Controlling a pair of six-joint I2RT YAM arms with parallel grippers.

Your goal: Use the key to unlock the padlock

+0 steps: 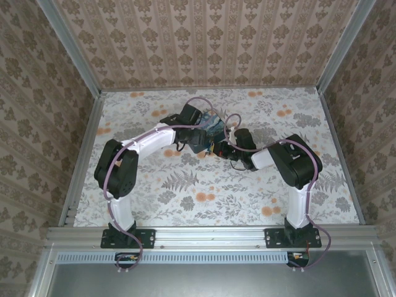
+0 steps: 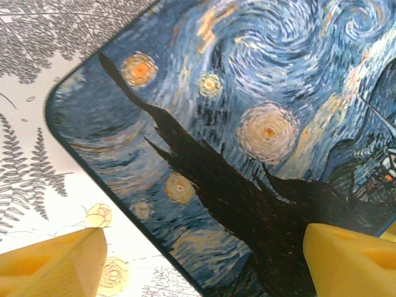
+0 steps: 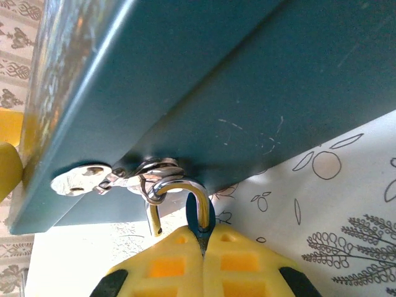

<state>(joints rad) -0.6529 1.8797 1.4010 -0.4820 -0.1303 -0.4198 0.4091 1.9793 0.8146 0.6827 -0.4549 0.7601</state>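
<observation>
Floral worktop [image 1: 204, 210] lies underneath. Right pincer [image 3: 203, 240] is clamped on the padlock [image 3: 199, 204], its shackle through the hasp [image 3: 154, 170] of the Starry Night box [image 2: 247, 124]. Left pincer [image 2: 204, 241] gapes over the lid. Steady the lock first, since I cannot make out the key

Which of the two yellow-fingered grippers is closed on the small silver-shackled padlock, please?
The right gripper: its fingers meet around the padlock hanging from the dark blue box; the left gripper stands open over the painted lid.
</observation>
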